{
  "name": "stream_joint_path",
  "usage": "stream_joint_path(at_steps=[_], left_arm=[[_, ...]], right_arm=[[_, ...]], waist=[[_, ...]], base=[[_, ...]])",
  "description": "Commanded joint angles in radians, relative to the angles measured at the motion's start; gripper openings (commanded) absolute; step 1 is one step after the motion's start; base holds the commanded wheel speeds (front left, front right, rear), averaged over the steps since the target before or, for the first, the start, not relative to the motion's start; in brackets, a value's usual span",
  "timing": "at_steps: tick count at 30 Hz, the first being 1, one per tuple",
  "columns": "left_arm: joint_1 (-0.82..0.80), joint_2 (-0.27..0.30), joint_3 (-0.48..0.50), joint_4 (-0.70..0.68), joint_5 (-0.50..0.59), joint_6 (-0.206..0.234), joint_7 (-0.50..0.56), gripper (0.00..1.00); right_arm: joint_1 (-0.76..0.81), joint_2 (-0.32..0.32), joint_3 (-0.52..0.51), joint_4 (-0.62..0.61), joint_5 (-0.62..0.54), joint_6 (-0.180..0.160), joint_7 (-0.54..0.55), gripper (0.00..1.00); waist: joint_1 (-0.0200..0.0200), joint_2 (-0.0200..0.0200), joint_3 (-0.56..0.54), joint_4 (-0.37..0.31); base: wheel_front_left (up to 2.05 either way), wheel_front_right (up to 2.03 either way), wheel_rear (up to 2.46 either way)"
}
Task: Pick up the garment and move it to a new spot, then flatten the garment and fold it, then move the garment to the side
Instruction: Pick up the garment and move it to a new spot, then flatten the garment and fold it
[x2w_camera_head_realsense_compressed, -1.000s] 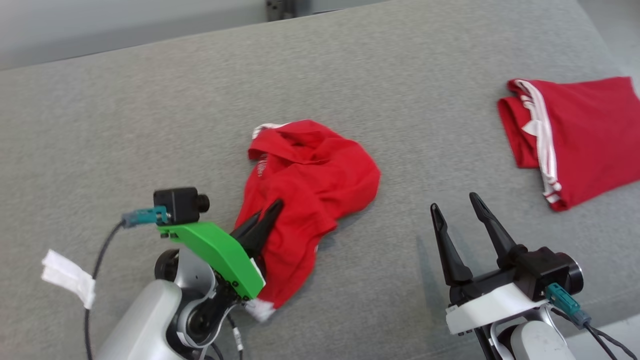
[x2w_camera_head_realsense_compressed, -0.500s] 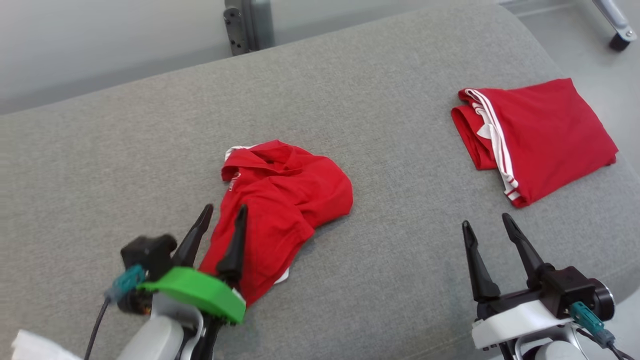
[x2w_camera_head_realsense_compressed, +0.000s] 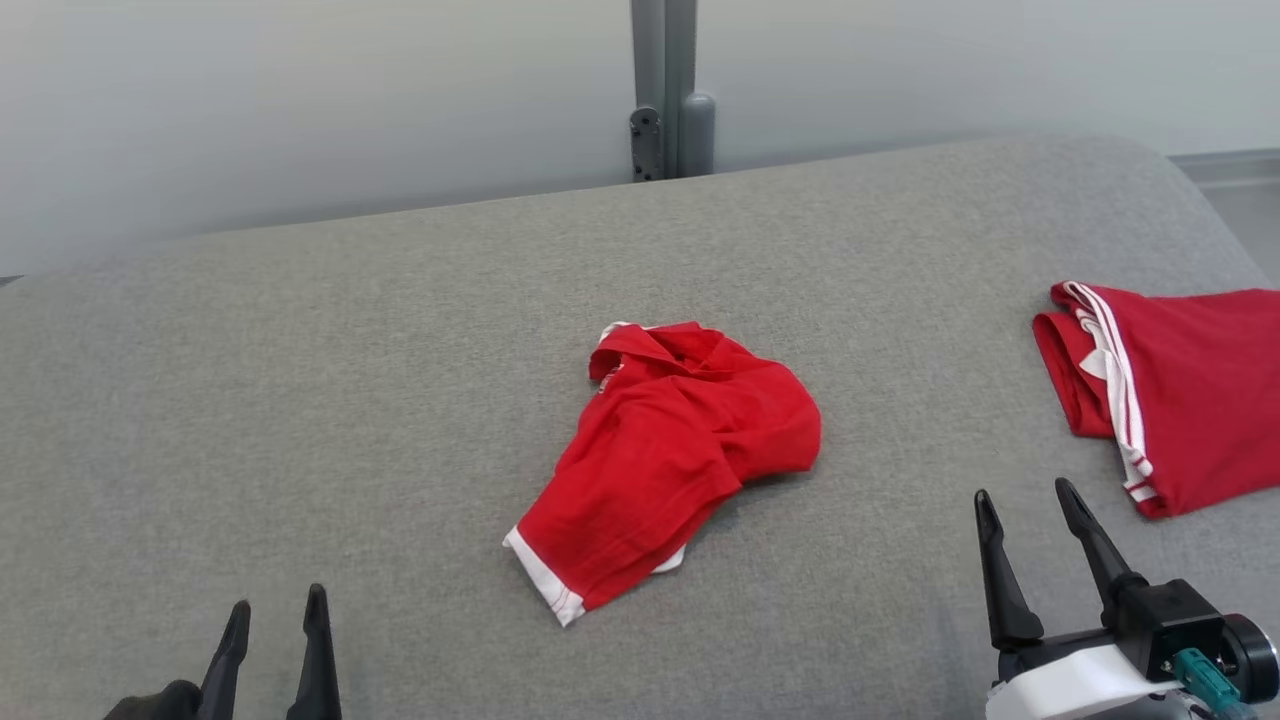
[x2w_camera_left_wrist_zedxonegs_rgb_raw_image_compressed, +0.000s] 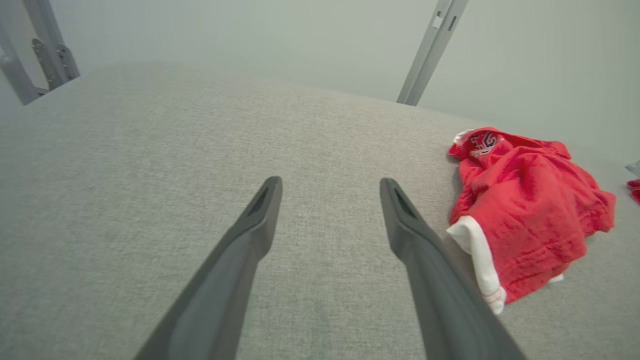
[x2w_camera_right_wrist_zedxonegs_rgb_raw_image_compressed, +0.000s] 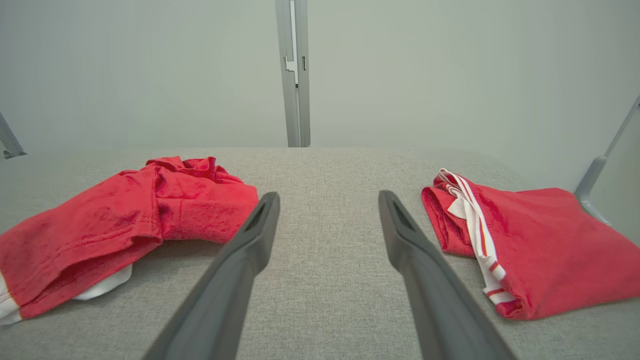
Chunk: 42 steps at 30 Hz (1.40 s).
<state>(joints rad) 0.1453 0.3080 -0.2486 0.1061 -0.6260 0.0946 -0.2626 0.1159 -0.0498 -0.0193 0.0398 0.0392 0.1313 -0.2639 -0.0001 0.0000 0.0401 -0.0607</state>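
A crumpled red garment (x2w_camera_head_realsense_compressed: 672, 458) with white trim lies in a heap at the middle of the grey padded table (x2w_camera_head_realsense_compressed: 300, 400). The left wrist view has the garment (x2w_camera_left_wrist_zedxonegs_rgb_raw_image_compressed: 525, 210) to the right of my fingers, and the right wrist view has the garment (x2w_camera_right_wrist_zedxonegs_rgb_raw_image_compressed: 125, 220) at the left. My left gripper (x2w_camera_head_realsense_compressed: 275, 612) stands open at the lower left, well apart from the cloth, nothing between its fingers. My right gripper (x2w_camera_head_realsense_compressed: 1025, 500) is open at the lower right, empty, between the two red pieces.
A second red garment (x2w_camera_head_realsense_compressed: 1180, 390) with white stripes lies folded at the table's right edge; the right wrist view has this folded piece (x2w_camera_right_wrist_zedxonegs_rgb_raw_image_compressed: 525, 250) on its right. A grey metal post (x2w_camera_head_realsense_compressed: 665, 90) stands behind the table against a pale wall.
My left gripper has opened, let go of the crumpled garment and pulled back to the lower left. The head camera has tilted up and shifted, so the whole picture has moved.
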Motion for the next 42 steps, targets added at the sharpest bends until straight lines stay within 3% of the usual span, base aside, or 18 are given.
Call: stream_joint_path(at_steps=[1, 5, 11, 17, 23, 26, 30, 36, 39, 42], left_arm=[[0.032, -0.023, 0.038, 0.003, 0.022, -0.017, -0.002, 1.0], [0.077, -0.083, 0.15, -0.006, 0.095, -0.071, -0.002, 1.0], [0.09, -0.143, 0.232, 0.01, 0.184, -0.165, -0.002, 1.0], [0.068, -0.179, 0.262, 0.034, 0.223, -0.209, -0.002, 1.0], [0.061, -0.194, 0.274, 0.038, 0.235, -0.222, -0.002, 1.0], [0.038, -0.207, 0.256, -0.016, 0.206, -0.226, -0.002, 1.0], [0.023, -0.203, 0.138, -0.089, 0.095, -0.226, 0.018, 1.0], [-0.023, -0.202, 0.001, -0.094, -0.071, -0.226, 0.235, 1.0], [-0.04, -0.206, -0.053, -0.041, -0.109, -0.225, 0.338, 1.0], [-0.073, -0.208, -0.068, 0.021, -0.102, -0.205, 0.374, 1.0]], right_arm=[[0.018, -0.002, 0.001, 0.007, 0.001, -0.001, -0.001, 1.0], [0.031, -0.002, -0.005, 0.025, 0.009, -0.001, -0.001, 1.0], [0.034, -0.002, -0.012, 0.05, 0.023, -0.001, -0.001, 1.0], [0.026, -0.002, -0.005, 0.061, 0.032, -0.001, -0.001, 1.0], [0.018, -0.002, 0.001, 0.065, 0.036, -0.001, -0.001, 1.0], [0.009, -0.002, 0.001, 0.061, 0.034, -0.001, -0.001, 1.0], [-0.007, -0.002, 0.009, 0.046, 0.026, -0.001, -0.001, 1.0], [-0.036, -0.002, 0.019, 0.024, 0.026, -0.001, -0.001, 1.0], [-0.041, -0.002, 0.014, 0.02, 0.036, -0.001, 0.0, 1.0], [-0.048, -0.002, 0.019, 0.018, 0.042, -0.001, -0.001, 1.0]], waist=[[0.0001, 0.0, -0.059, 0.089], [0.0001, 0.0, -0.069, 0.123], [0.0001, 0.0, -0.074, 0.138], [0.0001, 0.0, -0.068, 0.122], [0.0001, 0.0, -0.061, 0.106], [0.0001, 0.0, -0.056, 0.092], [0.0001, 0.0, -0.044, 0.058], [0.0001, 0.0, 0.014, -0.004], [0.0001, 0.0, 0.041, -0.029], [0.0001, 0.0, 0.063, -0.056]], base=[[0.0, 0.0, 0.0], [0.0, 0.0, 0.0], [0.0, 0.0, 0.0], [0.0, 0.0, 0.0], [0.0, 0.0, 0.0], [0.0, 0.0, 0.0], [0.0, 0.0, 0.0], [0.0, 0.0, 0.0], [0.0, 0.0, 0.0], [0.0, 0.0, 0.0]])
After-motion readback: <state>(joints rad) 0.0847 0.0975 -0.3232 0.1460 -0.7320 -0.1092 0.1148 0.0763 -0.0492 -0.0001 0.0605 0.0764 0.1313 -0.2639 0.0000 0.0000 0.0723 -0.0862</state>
